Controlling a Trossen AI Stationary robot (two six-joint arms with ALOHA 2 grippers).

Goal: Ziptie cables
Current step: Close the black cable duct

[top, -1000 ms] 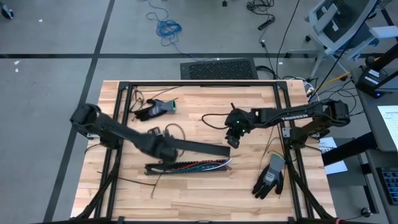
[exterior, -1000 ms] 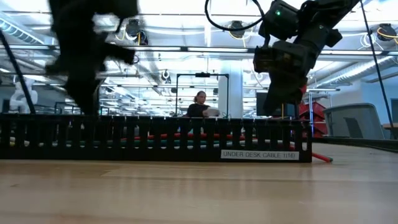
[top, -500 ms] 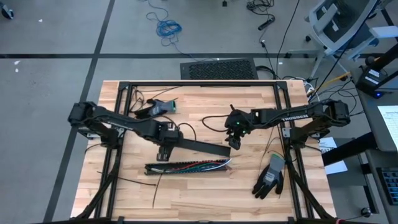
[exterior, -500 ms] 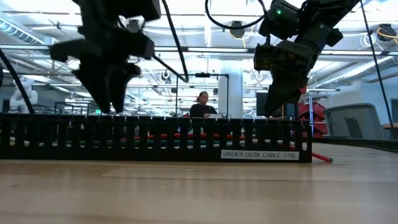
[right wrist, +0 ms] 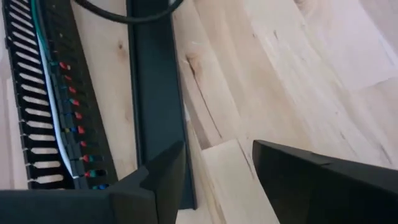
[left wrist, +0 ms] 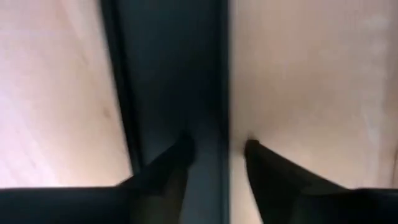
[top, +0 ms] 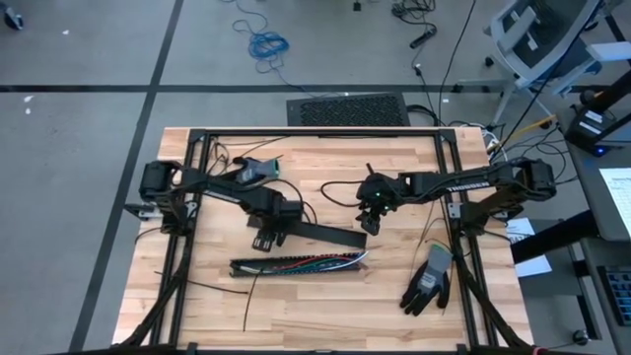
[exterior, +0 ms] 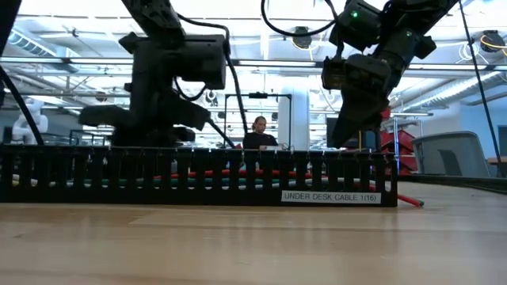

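Observation:
The cables (top: 301, 261) are coloured wires lying inside a long black slotted duct (top: 246, 267) on the near half of the table; in the right wrist view the cables (right wrist: 59, 93) show red, white and green. Just beyond the duct lies a flat dark strip (top: 320, 235). My left gripper (top: 264, 237) is open and low over the strip's left end; in the left wrist view its fingers (left wrist: 180, 158) stand either side of one long edge of the strip (left wrist: 174, 74). My right gripper (top: 372, 225) hovers open above the strip's right end (right wrist: 180, 186). My left gripper comes at the dark strip's left end from above. One finger (left wrist: 180, 158) is over the strip and the other over the wood beside its long edge (left wrist: 225, 93). I cannot tell whether they touch it.
A grey and black glove (top: 426, 281) lies near the table's right near corner. A second such glove (top: 248, 172) with loose black wires near it lies toward the far left. The duct (exterior: 198, 178) fills most of the low view's width, and a person stands in the room beyond.
My left arm has swung in over the table; its gripper has moved a little toward the right and come down onto the strip's left end. The strip, the duct and the cables lie where they were.

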